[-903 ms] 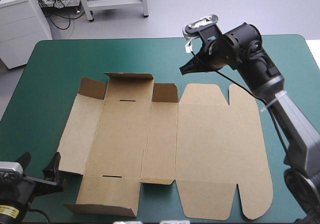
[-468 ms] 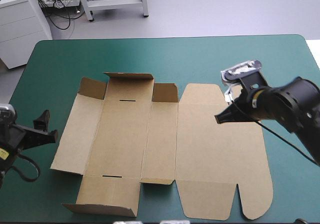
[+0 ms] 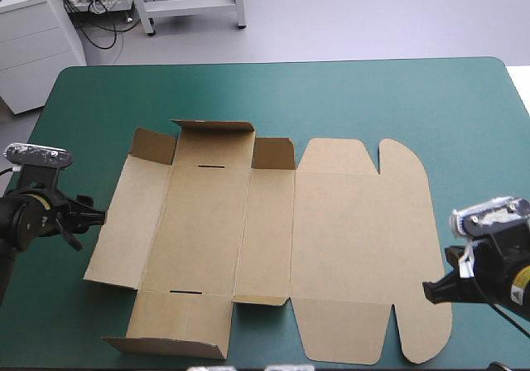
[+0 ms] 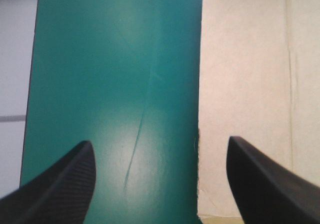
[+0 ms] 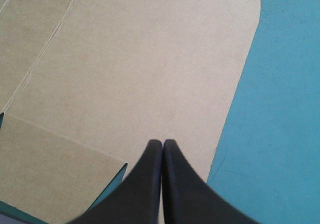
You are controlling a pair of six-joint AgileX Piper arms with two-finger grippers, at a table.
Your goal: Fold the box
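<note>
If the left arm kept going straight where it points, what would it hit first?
Probably the left edge of the box, lying between the fingers of the open left gripper; its height is unclear.

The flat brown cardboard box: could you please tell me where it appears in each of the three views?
High view: the flat brown cardboard box lies spread out mid-table.
Left wrist view: its left edge lies ahead of the open left gripper, on one finger's side.
Right wrist view: its lid panel spreads under and ahead of the shut right gripper.
Shared landmark: the teal-green table cover bordering the box's edge.
</note>
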